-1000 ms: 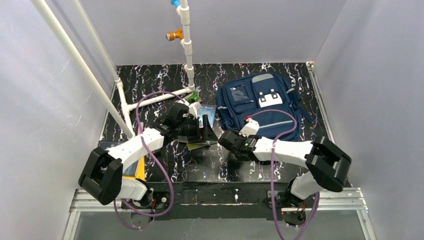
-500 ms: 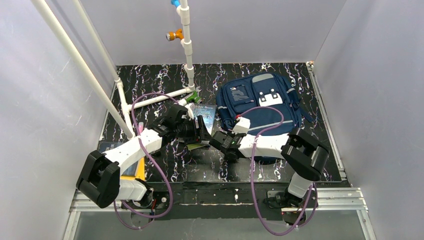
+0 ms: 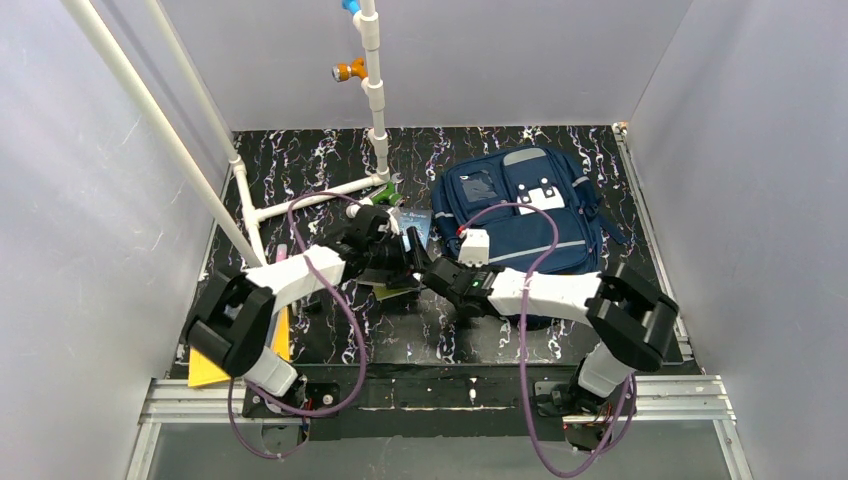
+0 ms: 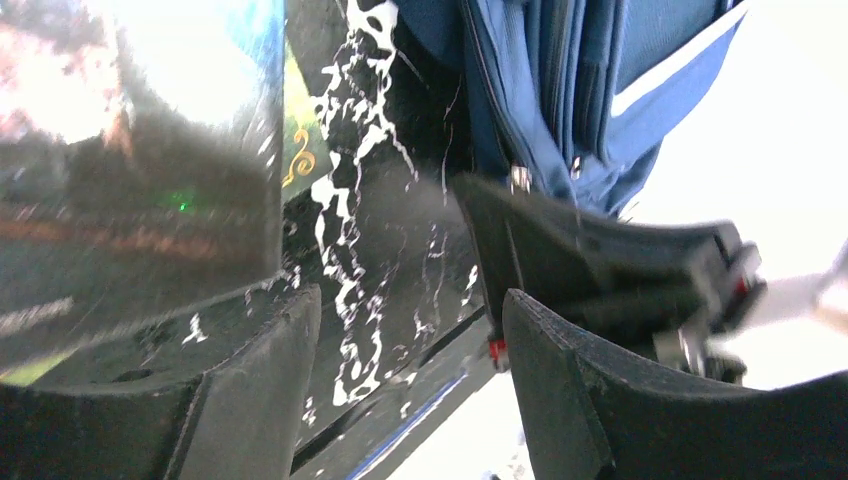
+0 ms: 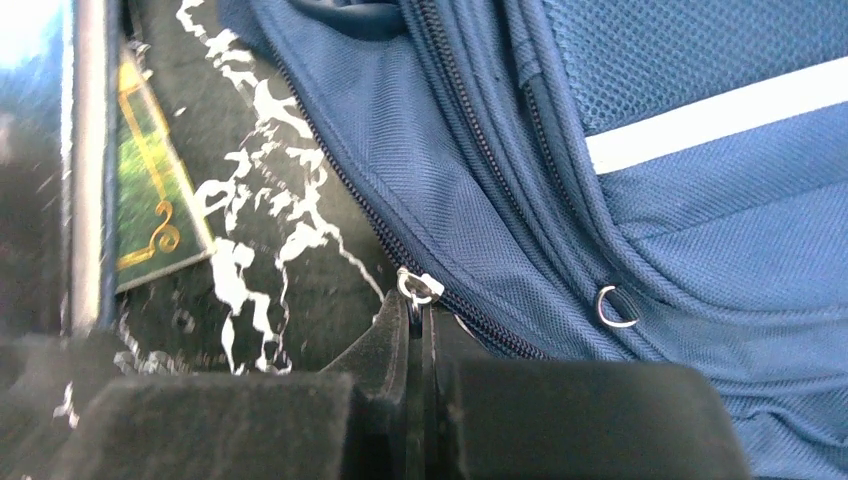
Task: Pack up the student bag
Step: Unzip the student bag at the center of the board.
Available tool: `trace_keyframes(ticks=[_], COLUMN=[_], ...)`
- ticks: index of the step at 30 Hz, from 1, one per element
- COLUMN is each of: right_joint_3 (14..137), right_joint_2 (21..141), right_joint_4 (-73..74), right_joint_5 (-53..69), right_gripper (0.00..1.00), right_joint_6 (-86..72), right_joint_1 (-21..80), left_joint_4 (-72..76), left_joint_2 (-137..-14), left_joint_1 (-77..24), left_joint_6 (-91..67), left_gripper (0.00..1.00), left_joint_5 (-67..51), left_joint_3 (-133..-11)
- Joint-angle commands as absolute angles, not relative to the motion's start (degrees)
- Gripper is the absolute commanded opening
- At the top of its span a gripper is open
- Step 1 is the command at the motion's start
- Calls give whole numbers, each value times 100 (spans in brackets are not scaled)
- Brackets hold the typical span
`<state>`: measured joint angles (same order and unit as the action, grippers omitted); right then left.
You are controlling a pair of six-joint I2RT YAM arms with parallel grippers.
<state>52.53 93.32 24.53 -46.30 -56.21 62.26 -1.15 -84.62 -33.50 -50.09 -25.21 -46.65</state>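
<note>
1. Right wrist view: the right end effector [image 5: 420,335] is shut, and its tips pinch the small metal zip pull [image 5: 417,287] on the student bag [image 5: 650,200]. Only the very tips hold it, so a tug at an angle to the zip could let the ring slip free.
2. Nothing pins the bag down. Dragging the zip may slide the whole bag over the worktop [image 5: 290,290] instead of opening it.
3. The left end effector [image 4: 410,390] stands fairly wide with nothing between its jaws, close beside the right one. The two could knock together, or nudge the book [image 4: 130,150] lying next to the bag.
4. The bag lies flat, front up, on the far right part of the worktop. It is navy fabric with pale strips and a mesh panel. Whether the gripped zip is partly open I cannot tell.
</note>
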Motion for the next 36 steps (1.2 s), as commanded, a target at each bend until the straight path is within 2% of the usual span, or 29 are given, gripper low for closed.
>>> trace_keyframes(ticks=[1,9,12,15,18,21,25,29,36], right_joint_3=[5107,4312,4412,4473,4502,4482,4264,4183,4093], right_joint_2=[8661,7654,7616,7548,7392,7071,6337,6042,5774], right_joint_4=[2221,1545,1595,1639,1837,2282,2582,2971,3431], right_joint_5=[-3878,-3492,-3588,-3615,-3675,-3897,-3962,-3967,-3881], right_gripper=[1,1,1,1,1,1,1,1,1], right_joint_6=[-4600,-4178,-4061,-3927,-3804,-3852,-3903,-4029,-4630], right_joint_1=[6258,6198,6181,6170,6161,6161,6155,6152,6113], left_joint_4=[288,214,216,226,79,-766,-1841,-2565,-3076], left_joint_2=[-9127,-10545,-11018,-11306,-11341,-11372,-11858,-12537,-13018], left_joint_1=[-3366,-3579,-3668,-3740,-3736,-3699,-3440,-3070,-2627], left_joint_6=[-5768,-5897,-5856,-5625,-5065,-4091,-2683,-1828,-909], left_gripper=[66,60,54,38,9,0,0,0,0], left_joint_5=[-2906,-2399,-2339,-2211,-1775,-1108,-984,-1639,-1765], left_joint_3=[-5322,-6584,-6941,-7209,-7487,-8242,-9471,-10619,-11559])
